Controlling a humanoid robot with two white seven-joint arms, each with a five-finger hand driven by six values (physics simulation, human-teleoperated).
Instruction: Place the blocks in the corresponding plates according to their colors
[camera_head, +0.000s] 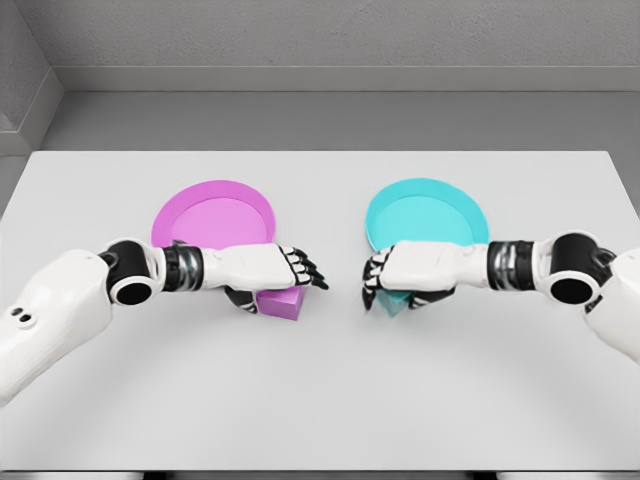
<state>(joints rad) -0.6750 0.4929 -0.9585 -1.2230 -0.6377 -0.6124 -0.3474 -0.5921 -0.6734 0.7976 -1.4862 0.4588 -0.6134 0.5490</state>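
Observation:
A magenta block (282, 305) rests on the white table (320, 400), just in front of the magenta plate (215, 212). My left hand (285, 280) lies over this block. Its fingers (304, 269) stretch out above the block's top and its thumb sits at the block's left side; the hand is open. A cyan block (396, 303) sits in front of the cyan plate (427, 211). My right hand (392, 285) covers it, with fingers (373, 278) curled down along its left side and the thumb on its right, shut on it. Both blocks are partly hidden under the palms.
The two plates lie side by side at the table's middle, with a gap between them. A grey wall (320, 40) rises behind the table's far edge. Both forearms reach in low across the table from the left and right sides.

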